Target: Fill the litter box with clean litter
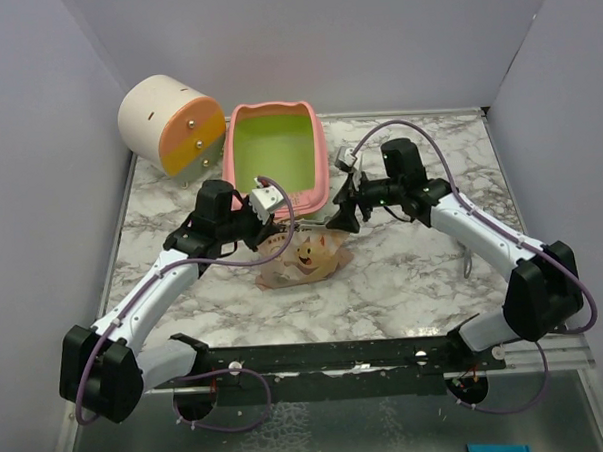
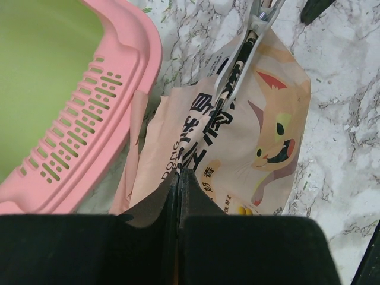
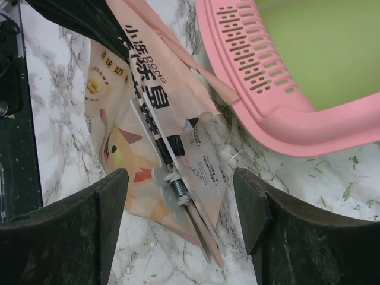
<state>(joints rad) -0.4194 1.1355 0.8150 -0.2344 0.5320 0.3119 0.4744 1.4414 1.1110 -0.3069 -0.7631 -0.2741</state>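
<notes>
The pink litter box (image 1: 276, 152) with its lime-green inside stands at the back middle, and its slotted ledge (image 2: 89, 119) faces the arms. No clean litter shows in it. Only a few green specks (image 3: 350, 191) lie on the marble beside it. A tan pouch (image 1: 303, 258) printed with a cartoon cat lies just in front of the box, closed by a long grey clip (image 3: 175, 184). My left gripper (image 2: 178, 173) is shut on the pouch's edge. My right gripper (image 3: 180, 175) stands open, one finger on each side of the clip's end.
A cream-and-orange cylinder (image 1: 172, 124) lies at the back left, next to the litter box. White walls close in the marble table (image 1: 414, 271) on three sides. A black rail (image 1: 337, 360) runs along the near edge between the arm bases.
</notes>
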